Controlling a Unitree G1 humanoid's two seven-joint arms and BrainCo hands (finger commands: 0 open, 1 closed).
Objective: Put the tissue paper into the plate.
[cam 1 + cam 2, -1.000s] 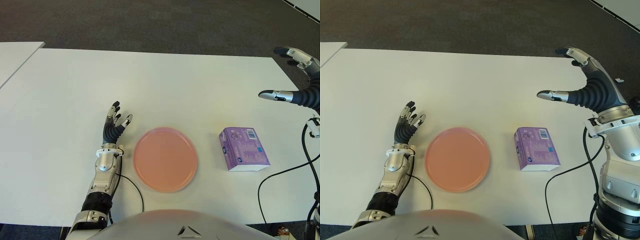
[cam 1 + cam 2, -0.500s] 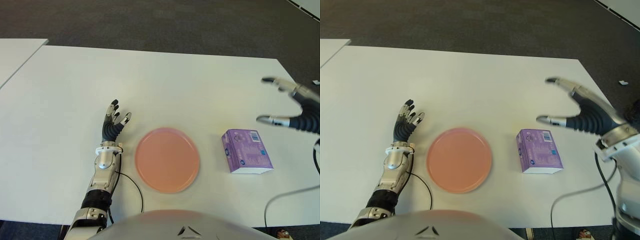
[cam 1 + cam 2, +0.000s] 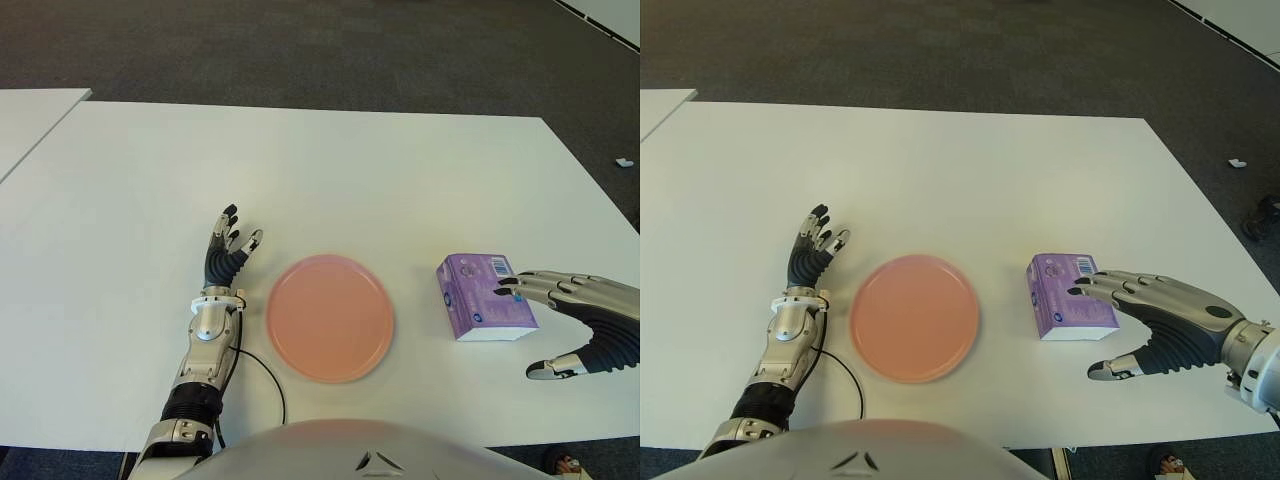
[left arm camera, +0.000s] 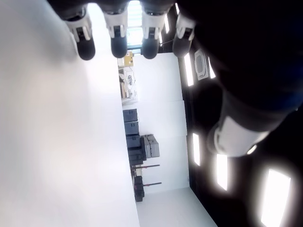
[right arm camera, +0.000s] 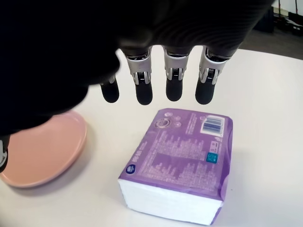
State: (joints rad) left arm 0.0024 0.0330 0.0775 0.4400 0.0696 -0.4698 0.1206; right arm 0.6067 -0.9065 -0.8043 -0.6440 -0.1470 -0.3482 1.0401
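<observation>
A purple pack of tissue paper (image 3: 478, 306) lies flat on the white table (image 3: 320, 170), to the right of the pink plate (image 3: 330, 317). My right hand (image 3: 1160, 325) hovers just right of the pack, its fingers (image 5: 173, 78) spread over the pack's right edge and holding nothing. In the right wrist view the tissue pack (image 5: 182, 161) sits below the fingertips with a gap between them. My left hand (image 3: 228, 247) shows left of the plate with fingers straight.
A black cable (image 3: 265, 375) runs along the table near my left forearm. Another white table (image 3: 30, 115) stands at the far left. Dark carpet (image 3: 320, 45) lies beyond the table's far edge.
My right hand has come down from high at the far right to beside the tissue pack, fingers now over its right edge. The pack, plate and left hand have stayed put.
</observation>
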